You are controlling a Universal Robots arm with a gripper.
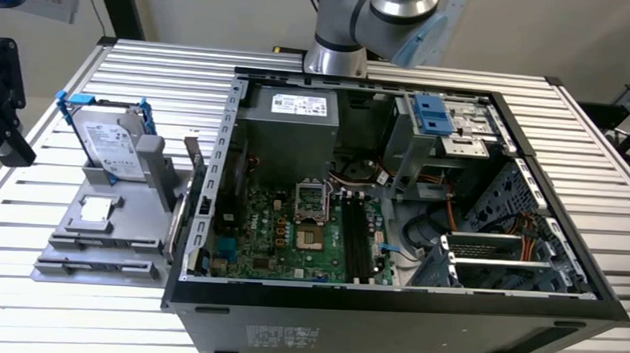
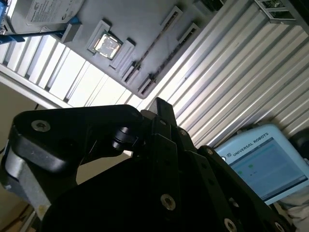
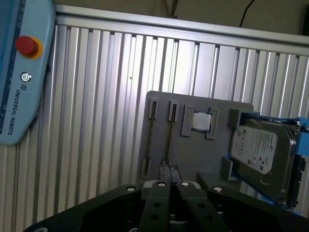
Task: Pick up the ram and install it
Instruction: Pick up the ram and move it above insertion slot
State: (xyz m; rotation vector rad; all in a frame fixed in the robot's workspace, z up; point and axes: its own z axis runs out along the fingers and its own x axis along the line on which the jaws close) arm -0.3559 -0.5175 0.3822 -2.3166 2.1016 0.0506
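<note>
Where your gripper (image 3: pixel 169 175) hangs over one end of the long slots in the grey parts tray (image 3: pixel 190 100), you see its two black fingers (image 3: pixel 156 205) drawn together until the tips meet, with nothing between them that you can make out. In the second wrist view the same gripper (image 2: pixel 160 104) is a dark mass above the slatted table (image 2: pixel 231 82), clear of the tray. Look to the tray for the ram (image 3: pixel 168 140): it shows as a thin dark strip, seen edge-on, in the long slot nearer the processor chip (image 3: pixel 201 121). A like strip lies in the slot just beside it, so you cannot tell one from the other. The chip sits flat in its square pocket, and beyond it the silver hard drive (image 3: pixel 260 150) in its blue frame leans on edge at the tray's other end. In the exterior view the tray (image 1: pixel 132 216) stands just beside the open computer case (image 1: pixel 394 308), on the exterior view's left of it. Inside the case you have the motherboard (image 1: pixel 280 239), its long black memory slots (image 1: pixel 360 242) running beside the processor socket (image 1: pixel 308 200), the grey power supply (image 1: pixel 291 124) behind them, and a drive cage with a blue latch (image 1: pixel 435 114) toward the exterior view's right. A teach pendant (image 3: pixel 19 72) lies on the table, well apart from the tray.
</note>
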